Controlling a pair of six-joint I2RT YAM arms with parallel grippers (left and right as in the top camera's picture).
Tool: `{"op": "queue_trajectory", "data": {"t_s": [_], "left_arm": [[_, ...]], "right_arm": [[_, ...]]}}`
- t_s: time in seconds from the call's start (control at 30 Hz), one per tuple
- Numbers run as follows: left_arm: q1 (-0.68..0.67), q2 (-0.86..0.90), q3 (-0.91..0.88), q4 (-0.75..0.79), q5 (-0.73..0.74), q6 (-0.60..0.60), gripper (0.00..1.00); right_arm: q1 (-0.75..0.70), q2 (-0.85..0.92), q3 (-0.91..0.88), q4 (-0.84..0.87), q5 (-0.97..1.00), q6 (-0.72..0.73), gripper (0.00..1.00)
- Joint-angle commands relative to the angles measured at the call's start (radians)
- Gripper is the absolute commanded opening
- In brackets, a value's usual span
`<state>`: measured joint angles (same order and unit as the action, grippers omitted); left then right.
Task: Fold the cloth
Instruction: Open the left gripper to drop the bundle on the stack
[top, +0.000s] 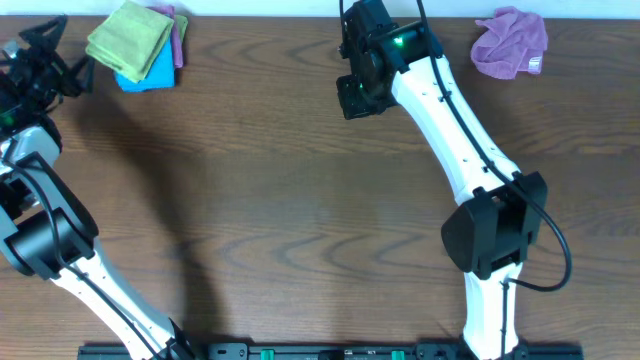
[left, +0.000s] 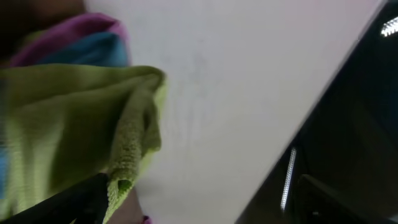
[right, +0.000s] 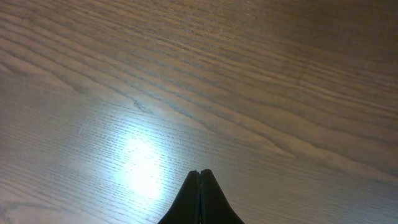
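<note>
A stack of folded terry cloths sits in the upper left of the overhead frame. A lime-green cloth (top: 128, 35) lies on top, a blue cloth (top: 150, 72) under it, and a magenta cloth (top: 180, 40) shows along the right edge. The left gripper (top: 62, 55) hangs just beside the stack's left side, fingers spread and holding nothing. Its wrist view is blurred, and the pale surface beyond the green cloth cannot be identified. The crumpled purple cloth (top: 510, 42) lies unfolded in the upper right, well apart from both grippers. The right gripper (right: 199, 186) is at upper centre over the bare brown wooden desk (top: 260, 200), fingers pressed together on nothing.
</note>
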<state>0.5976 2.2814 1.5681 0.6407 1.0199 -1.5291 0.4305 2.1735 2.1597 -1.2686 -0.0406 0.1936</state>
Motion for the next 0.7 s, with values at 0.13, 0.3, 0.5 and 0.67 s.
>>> {"op": "queue_trajectory", "data": {"t_s": [0.13,0.3,0.5,0.67], "left_arm": [[0.004,0.009,0.019,-0.048,0.017,0.116,0.95],[0.004,0.009,0.019,-0.069,0.020,0.151,0.95],[0.005,0.008,0.021,0.077,0.094,0.153,0.96],[0.003,-0.006,0.091,0.151,0.236,0.163,0.96]], "right_arm": [[0.010,0.006,0.000,0.004,0.007,-0.008,0.01],[0.010,0.006,0.000,0.002,0.007,-0.008,0.01],[0.010,0.006,0.000,-0.001,0.007,-0.008,0.01],[0.009,-0.034,0.004,-0.003,0.013,-0.039,0.02]]}}
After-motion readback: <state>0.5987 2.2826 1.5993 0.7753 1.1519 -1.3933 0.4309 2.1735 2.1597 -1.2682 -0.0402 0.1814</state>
